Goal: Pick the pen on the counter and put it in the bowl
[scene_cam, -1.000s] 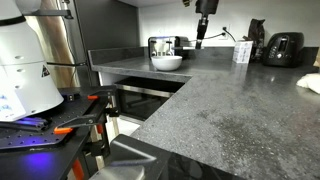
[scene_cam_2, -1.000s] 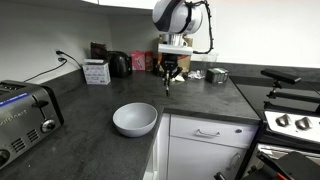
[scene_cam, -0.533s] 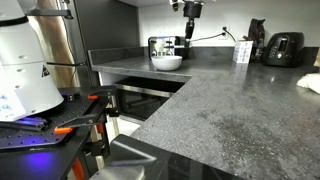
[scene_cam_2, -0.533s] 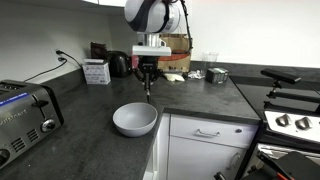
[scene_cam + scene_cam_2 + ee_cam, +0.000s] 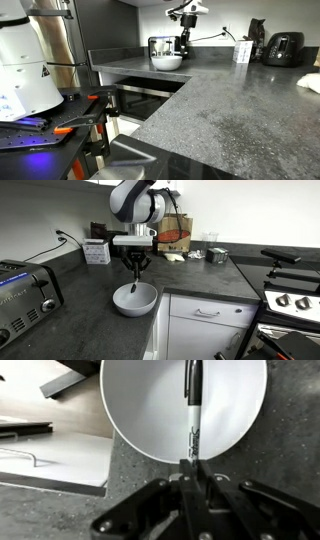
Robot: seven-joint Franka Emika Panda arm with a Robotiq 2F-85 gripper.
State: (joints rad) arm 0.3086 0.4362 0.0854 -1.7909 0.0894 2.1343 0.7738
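My gripper (image 5: 192, 468) is shut on the pen (image 5: 192, 405), a thin white stick with a dark tip. In the wrist view the pen points out over the white bowl (image 5: 140, 405), which fills the top of the frame. In an exterior view the gripper (image 5: 135, 272) hangs just above the bowl (image 5: 135, 302) with the pen (image 5: 134, 283) pointing down into it. In an exterior view the gripper (image 5: 183, 42) is above the bowl (image 5: 166, 62) at the far end of the dark speckled counter (image 5: 230, 100).
A toaster (image 5: 22, 295) stands near the bowl. A dark toaster (image 5: 283, 48) and a box (image 5: 97, 252) stand along the back wall. A stove (image 5: 290, 298) is beside the counter. A white cabinet front is by the bowl.
The gripper has carried the pen sideways along the counter and lowered it, from beside the bowl to directly over it.
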